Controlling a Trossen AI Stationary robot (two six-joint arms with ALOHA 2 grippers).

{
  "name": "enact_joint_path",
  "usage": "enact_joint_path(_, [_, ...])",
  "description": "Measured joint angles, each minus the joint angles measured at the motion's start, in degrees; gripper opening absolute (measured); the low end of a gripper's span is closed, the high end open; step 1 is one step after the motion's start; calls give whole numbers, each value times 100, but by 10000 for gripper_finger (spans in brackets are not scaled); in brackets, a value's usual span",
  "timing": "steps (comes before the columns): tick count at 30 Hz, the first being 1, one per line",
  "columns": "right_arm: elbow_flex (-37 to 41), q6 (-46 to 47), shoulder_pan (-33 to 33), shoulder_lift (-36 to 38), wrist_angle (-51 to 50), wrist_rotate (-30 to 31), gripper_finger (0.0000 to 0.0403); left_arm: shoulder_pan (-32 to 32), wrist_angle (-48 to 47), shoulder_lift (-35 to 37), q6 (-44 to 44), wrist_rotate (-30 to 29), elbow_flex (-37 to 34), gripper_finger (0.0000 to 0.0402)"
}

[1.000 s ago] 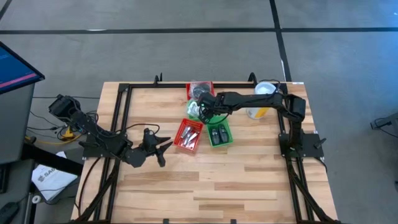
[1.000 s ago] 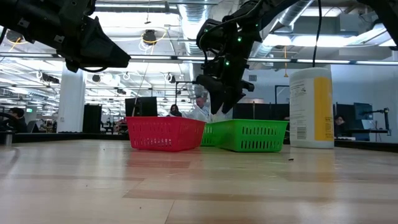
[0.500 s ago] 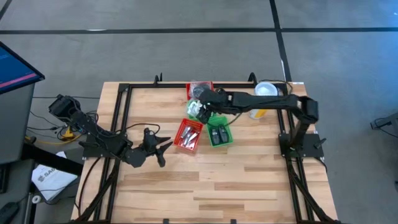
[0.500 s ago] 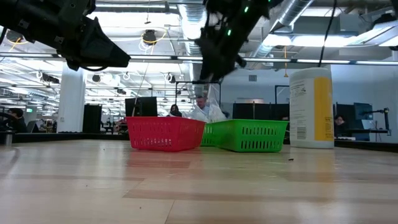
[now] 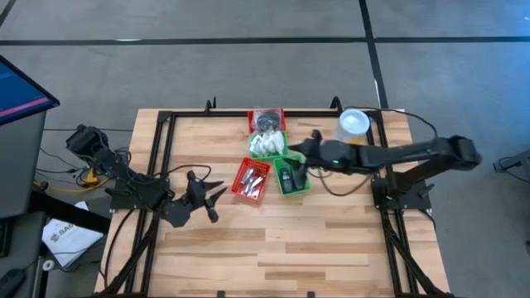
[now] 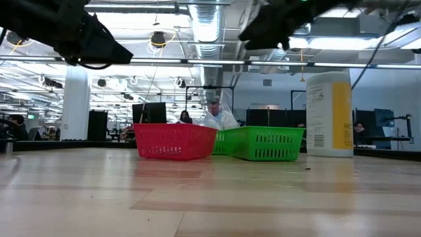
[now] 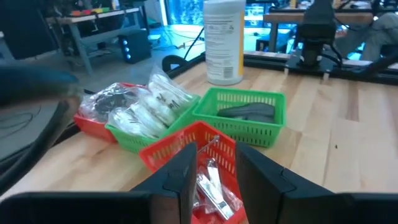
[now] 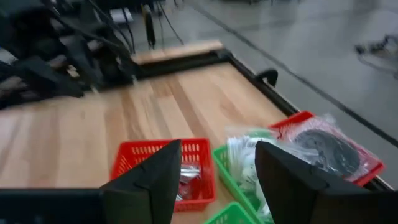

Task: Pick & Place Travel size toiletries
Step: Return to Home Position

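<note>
Right gripper (image 5: 296, 159) held over centre baskets, fingers spread, empty, white cotton packs (image 5: 267, 145) heaped in upper green basket (image 7: 130, 140), left gripper (image 5: 211, 199) centre-left, fingers parted

This is a large open robotics lab, more industrial hall than office. The butcher-block table (image 5: 290, 240) carries a black metal frame (image 5: 161, 157) and stands on a grey concrete floor (image 5: 248, 66) crossed by dark lines. At the table's 9 o'clock are a blue-lit screen (image 5: 21, 91) and loose cables (image 5: 62, 170). The low view shows exposed silver ducting (image 6: 209, 29), ceiling strip lights (image 6: 164, 61), a white column (image 6: 75, 105), dark monitors (image 6: 148, 112) and a seated person (image 6: 16, 122) at far benches.
</note>
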State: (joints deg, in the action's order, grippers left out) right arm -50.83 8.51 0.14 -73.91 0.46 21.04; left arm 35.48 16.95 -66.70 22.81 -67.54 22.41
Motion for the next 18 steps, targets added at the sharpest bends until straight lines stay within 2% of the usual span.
enact_joint_path(5, [1168, 57, 226, 946, 795, 4, 189, 70, 32, 179, -317, 58, -67, 99])
enact_joint_path(8, [1739, 83, 306, 1427, 1145, 2, 187, 30, 178, 602, -446, 297, -339, 99])
enact_joint_path(12, [2418, 49, 365, 2003, 1617, 4, 186, 18, 924, 1417, -901, 528, -1024, 99])
enact_joint_path(15, [2811, 53, 311, 2379, 1650, 6, 186, 18, 1689, 2042, -1421, 917, -1590, 99])
enact_joint_path(18, [3124, 83, 209, 2712, 1675, 14, 186, 16, 2287, 2530, -1978, 960, -2062, 99])
